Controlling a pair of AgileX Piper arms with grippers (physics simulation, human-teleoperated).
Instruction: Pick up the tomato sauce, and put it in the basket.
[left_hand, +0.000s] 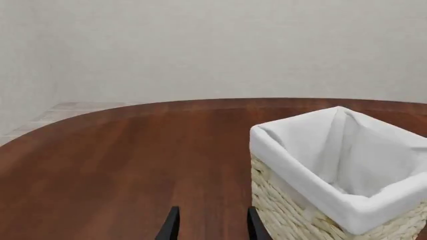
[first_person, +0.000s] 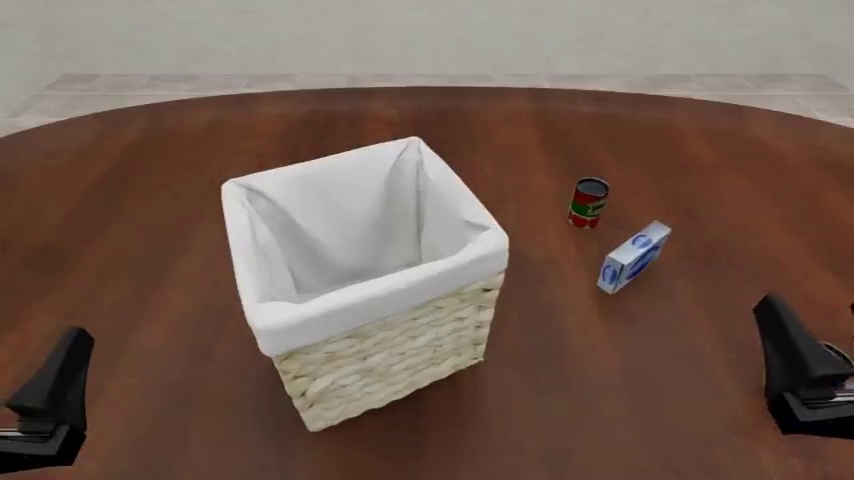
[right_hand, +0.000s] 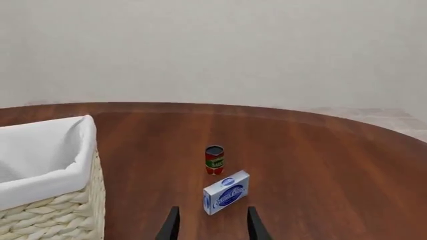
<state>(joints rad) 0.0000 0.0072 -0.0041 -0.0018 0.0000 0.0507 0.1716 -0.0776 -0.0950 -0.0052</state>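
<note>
— Where was the can?

— The can (first_person: 589, 202) stood upright on the table (first_person: 641, 390), on the right half, well apart from the basket (first_person: 367, 290). Red label, green band, dark top. From my right wrist view it (right_hand: 214, 160) sat straight ahead of my fingers, bare wood between us except for one thing.

— What thing?

— A blue-and-white box (first_person: 634, 257). It lay just beside the can, on my side of it and slightly to the right, not touching as far as I could tell. In the wrist view the box (right_hand: 226, 192) sat between my fingertips and the can, so it stood partly in the line of my reach.

— And the basket?

— Left of centre, by far the largest thing, its white liner (first_person: 350, 215) folded over the rim, the inside open to view. My left wrist view showed one corner of it (left_hand: 340, 180) close to that claw.

— How were your claws?

— My right claw (right_hand: 212, 227) had its two dark fingers spread apart with nothing between them, low over the table's near right edge (first_person: 805, 372). My left claw (left_hand: 211, 226) was likewise parted and held nothing, down at the near left (first_person: 47, 405), well apart from the can.
</note>
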